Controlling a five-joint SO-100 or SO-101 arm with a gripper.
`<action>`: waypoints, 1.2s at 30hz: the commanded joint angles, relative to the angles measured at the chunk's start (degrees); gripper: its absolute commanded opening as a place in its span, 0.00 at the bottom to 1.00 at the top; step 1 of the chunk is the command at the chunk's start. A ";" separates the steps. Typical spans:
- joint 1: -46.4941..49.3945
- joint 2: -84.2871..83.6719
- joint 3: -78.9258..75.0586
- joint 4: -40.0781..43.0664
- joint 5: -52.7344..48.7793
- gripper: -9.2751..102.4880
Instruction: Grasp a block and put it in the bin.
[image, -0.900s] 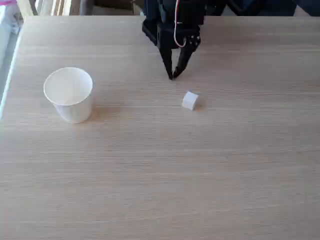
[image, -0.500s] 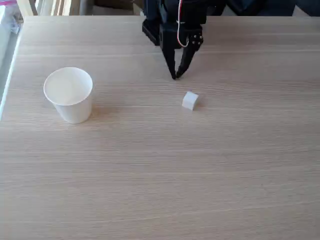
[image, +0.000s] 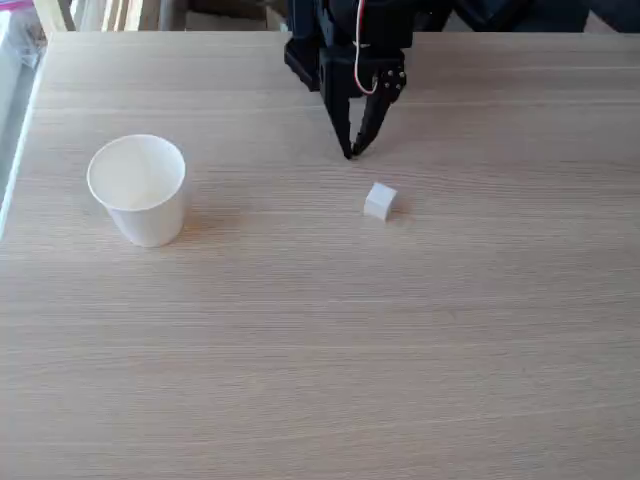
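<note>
Block (image: 380, 201) loose on desk (image: 320, 330), just below hand (image: 349, 152), tips together, gripping nothing. Cup (image: 137, 188) well left, upright. Nothing done: grasp, carry, drop all remaining.

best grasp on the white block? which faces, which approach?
Take the block from above, the fingers closing on two opposite side faces. It is a small cube lying alone on the table, turned slightly askew in the fixed view, so the wrist probably needs some rotation to square up. The gripper sits just behind it, tips together.
</note>
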 joint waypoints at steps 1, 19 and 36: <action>-0.18 0.18 0.79 -0.18 -0.09 0.09; 0.35 0.18 0.35 -0.44 -0.44 0.09; -5.54 -29.00 -21.36 -8.09 15.47 0.13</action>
